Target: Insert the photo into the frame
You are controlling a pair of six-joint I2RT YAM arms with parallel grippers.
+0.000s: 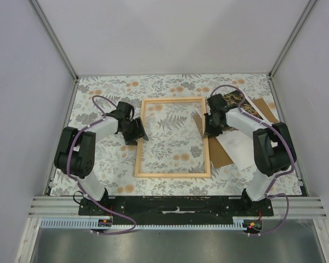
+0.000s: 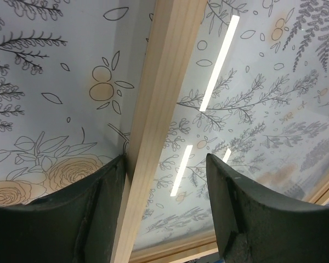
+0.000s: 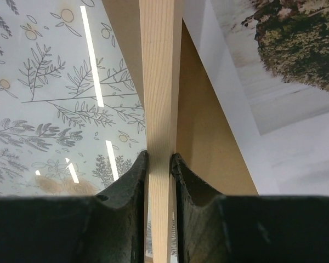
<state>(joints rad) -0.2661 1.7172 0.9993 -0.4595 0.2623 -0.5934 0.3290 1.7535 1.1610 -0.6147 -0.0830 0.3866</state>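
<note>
The frame [image 1: 172, 175], thin light wood, lies flat mid-table on the floral cloth. My left gripper [image 1: 138, 131] is open and straddles its left rail [image 2: 159, 93]. In the left wrist view the gripper [image 2: 164, 158] has the rail close beside the left finger and a wide gap to the right one. My right gripper [image 1: 211, 131] is shut on the right rail [image 3: 160, 71], and both fingers of the gripper [image 3: 159, 156] press the wood. The photo [image 1: 234, 101] lies face up right of the frame, partly under my right arm. Its dark wooded part [image 3: 296, 49] shows in the right wrist view.
A brown backing board [image 1: 220, 156] lies under the photo and reaches the frame's right rail [image 3: 208, 126]. Metal posts and grey walls enclose the table on the left, right and back. Light strips reflect off the glossy surface inside the frame [image 2: 219, 60].
</note>
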